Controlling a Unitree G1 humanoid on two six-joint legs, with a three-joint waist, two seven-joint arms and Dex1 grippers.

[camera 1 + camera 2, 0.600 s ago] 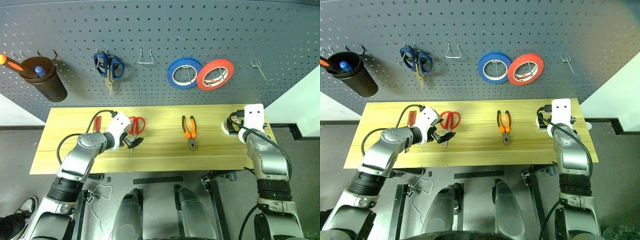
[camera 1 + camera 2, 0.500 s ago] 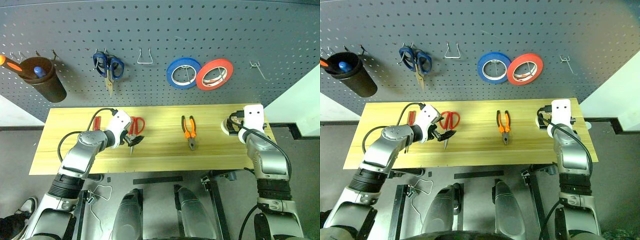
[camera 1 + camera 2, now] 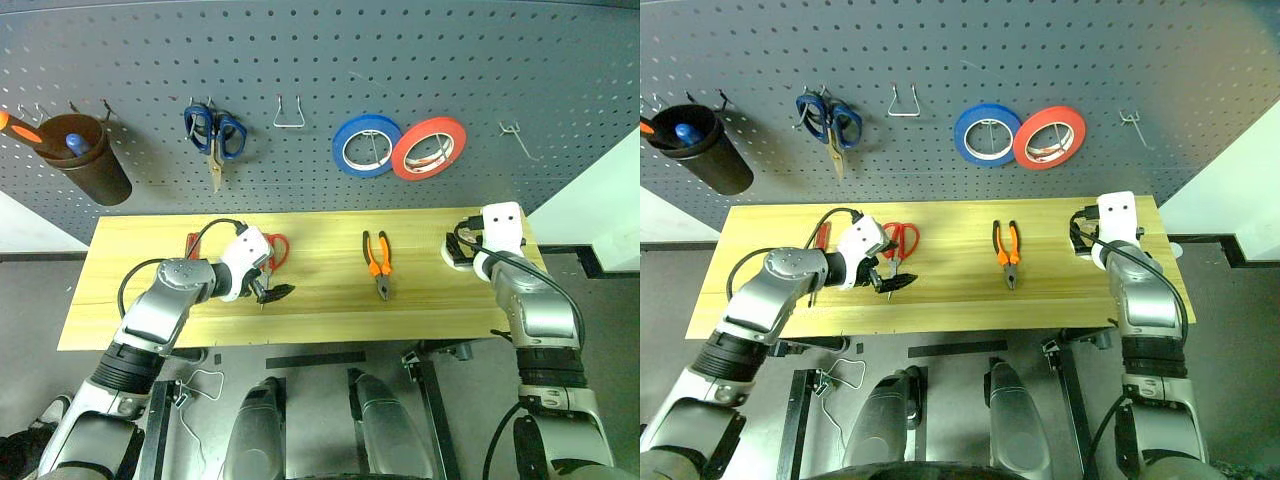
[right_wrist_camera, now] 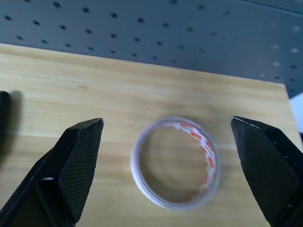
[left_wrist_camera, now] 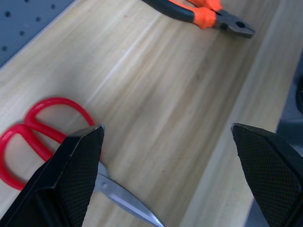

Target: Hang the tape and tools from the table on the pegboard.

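- Since the earlier frame, our left gripper [image 3: 272, 291] had shifted a little to the right along the table [image 3: 320, 325] and now hung over the blades of the red-handled scissors [image 3: 272, 250]; our right gripper [image 4: 168, 156] had edged slightly toward the pegboard [image 3: 320, 60], above the tape [image 4: 174, 163].
- The pegboard was a large dark grey panel, matte, dotted with even rows of small round holes and fitted with thin wire hooks.
- The table was a long rectangle of light yellowish wood with a fine straight grain.
- On the pegboard hung a dark round cup [image 3: 88, 158], blue-handled scissors [image 3: 214, 132], a blue roll [image 3: 366, 146] and a red roll [image 3: 430, 147], the two rolls touching.
- The pliers [image 3: 378, 262] lay flat near the table's middle, with orange-and-black handles and dark metal jaws.
- The red-handled scissors lay flat with glossy looped plastic handles toward the pegboard and shiny steel blades [image 5: 124, 201] toward the near edge.
- The tape was a thin white-cream ring with a reddish-brown printed lining, flat at the table's right end.
- The screwdriver [image 3: 193, 244], thin and red-handled, lay just left of the scissors, partly hidden by our left arm.
- Both claws stood wide apart with textured black fingers [image 5: 71, 182], gripping nothing.
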